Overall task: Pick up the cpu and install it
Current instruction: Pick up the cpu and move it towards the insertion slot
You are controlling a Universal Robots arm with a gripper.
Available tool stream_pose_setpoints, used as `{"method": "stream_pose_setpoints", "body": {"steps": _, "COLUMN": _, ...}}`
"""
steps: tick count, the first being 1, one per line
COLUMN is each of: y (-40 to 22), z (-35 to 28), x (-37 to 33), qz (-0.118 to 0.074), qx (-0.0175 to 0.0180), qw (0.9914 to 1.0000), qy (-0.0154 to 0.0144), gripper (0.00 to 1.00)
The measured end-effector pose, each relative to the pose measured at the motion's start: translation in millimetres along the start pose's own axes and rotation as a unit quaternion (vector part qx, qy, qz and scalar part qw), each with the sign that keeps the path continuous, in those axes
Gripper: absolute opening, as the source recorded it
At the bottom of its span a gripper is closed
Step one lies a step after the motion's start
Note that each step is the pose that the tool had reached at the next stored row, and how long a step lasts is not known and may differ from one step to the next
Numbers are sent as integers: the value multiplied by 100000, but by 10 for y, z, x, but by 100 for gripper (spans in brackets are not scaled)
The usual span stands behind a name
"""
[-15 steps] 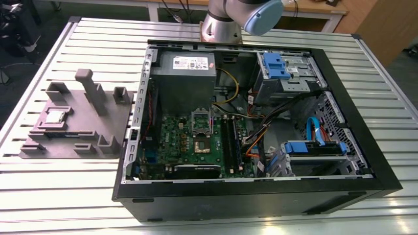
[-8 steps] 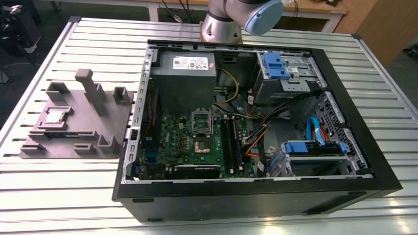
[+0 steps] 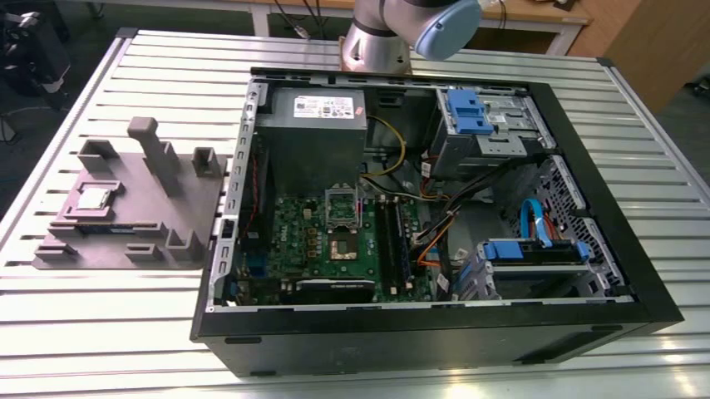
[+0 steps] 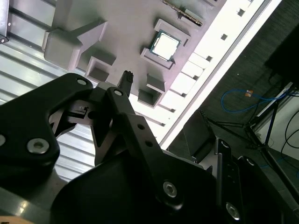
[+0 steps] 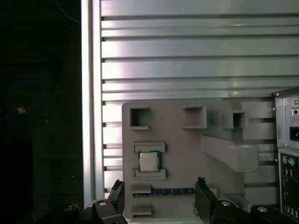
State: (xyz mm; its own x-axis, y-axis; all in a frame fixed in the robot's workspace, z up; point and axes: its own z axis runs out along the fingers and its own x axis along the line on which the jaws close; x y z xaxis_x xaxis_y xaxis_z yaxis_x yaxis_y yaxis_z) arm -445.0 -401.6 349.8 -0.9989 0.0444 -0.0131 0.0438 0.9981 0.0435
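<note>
The cpu (image 3: 92, 198) is a small square chip with a silver top. It lies flat in a recess of the grey holder plate (image 3: 133, 245), on the exterior view's left, beside the computer case. Both wrist views show the cpu (image 5: 148, 162) (image 4: 164, 45) from above. My gripper (image 5: 159, 198) hangs well above the plate, open, its black fingers (image 5: 202, 189) wide apart with nothing between them. One fingertip (image 4: 126, 79) stands out against the plate. Inside the case, the motherboard's socket (image 3: 345, 243) lies uncovered with its silver bracket (image 3: 342, 204) raised.
The open black computer case (image 3: 621, 274) holds a grey power supply (image 3: 314, 112), blue drive bays (image 3: 471, 112) and cables. A memory stick (image 5: 170, 191) lies on the holder plate, whose upright blocks (image 3: 155, 154) stick up. The slatted metal table (image 3: 122, 332) ends near the plate.
</note>
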Motion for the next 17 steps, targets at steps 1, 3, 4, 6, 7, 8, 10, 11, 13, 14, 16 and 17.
{"method": "stream_pose_setpoints", "body": {"steps": 1, "y": 0, "z": 2, "x": 0, "qz": 1, "qx": 0, "qw": 100000, "qy": 2, "gripper": 71}}
{"method": "stream_pose_setpoints", "body": {"steps": 3, "y": -1, "z": 5, "x": 0, "qz": 1, "qx": -3, "qw": 100000, "qy": -2, "gripper": 71}}
{"method": "stream_pose_setpoints", "body": {"steps": 4, "y": -1, "z": 5, "x": 0, "qz": 0, "qx": -3, "qw": 100000, "qy": -1, "gripper": 71}}
{"method": "stream_pose_setpoints", "body": {"steps": 6, "y": -1, "z": 7, "x": 0, "qz": 0, "qx": -3, "qw": 100000, "qy": -1, "gripper": 71}}
{"method": "stream_pose_setpoints", "body": {"steps": 7, "y": -1, "z": 8, "x": 0, "qz": -1, "qx": -5, "qw": 100000, "qy": -3, "gripper": 71}}
{"method": "stream_pose_setpoints", "body": {"steps": 8, "y": -1, "z": 9, "x": 0, "qz": -2, "qx": -6, "qw": 100000, "qy": -5, "gripper": 71}}
{"method": "stream_pose_setpoints", "body": {"steps": 10, "y": -12, "z": 90, "x": 1, "qz": -1, "qx": -5, "qw": 100000, "qy": -4, "gripper": 71}}
{"method": "stream_pose_setpoints", "body": {"steps": 11, "y": -15, "z": 160, "x": 2, "qz": 0, "qx": -7, "qw": 100000, "qy": -8, "gripper": 71}}
{"method": "stream_pose_setpoints", "body": {"steps": 13, "y": -15, "z": 163, "x": 2, "qz": -1, "qx": -4, "qw": 100000, "qy": -5, "gripper": 71}}
{"method": "stream_pose_setpoints", "body": {"steps": 14, "y": -15, "z": 167, "x": 2, "qz": 0, "qx": -11, "qw": 100000, "qy": -14, "gripper": 71}}
{"method": "stream_pose_setpoints", "body": {"steps": 16, "y": -16, "z": 176, "x": 2, "qz": 1, "qx": -7, "qw": 100000, "qy": -8, "gripper": 71}}
{"method": "stream_pose_setpoints", "body": {"steps": 17, "y": -16, "z": 181, "x": 2, "qz": 4, "qx": -6, "qw": 100000, "qy": -8, "gripper": 71}}
